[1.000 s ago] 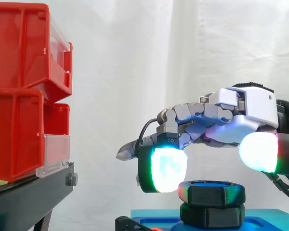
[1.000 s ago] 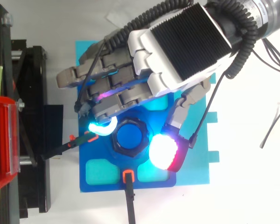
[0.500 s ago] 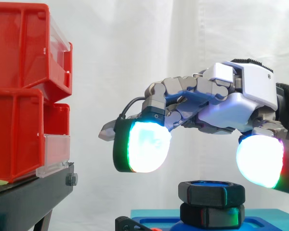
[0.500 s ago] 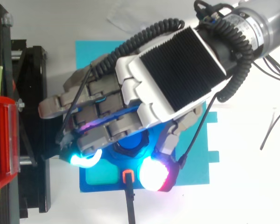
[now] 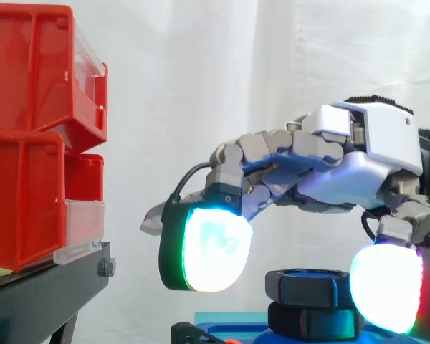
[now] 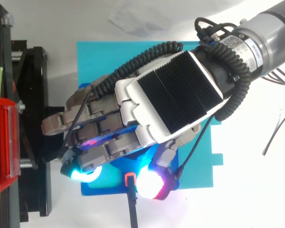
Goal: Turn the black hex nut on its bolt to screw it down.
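Robot hand (image 5: 344, 168) spread wide above the nut (image 5: 312, 287), gripping nothing; likely needs pads (image 5: 208, 247) centred on opposite flats, level, before closing and twisting.

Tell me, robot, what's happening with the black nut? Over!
Hand open, fingers spread wide. Black hex nut below, not gripped. Nothing in the way.
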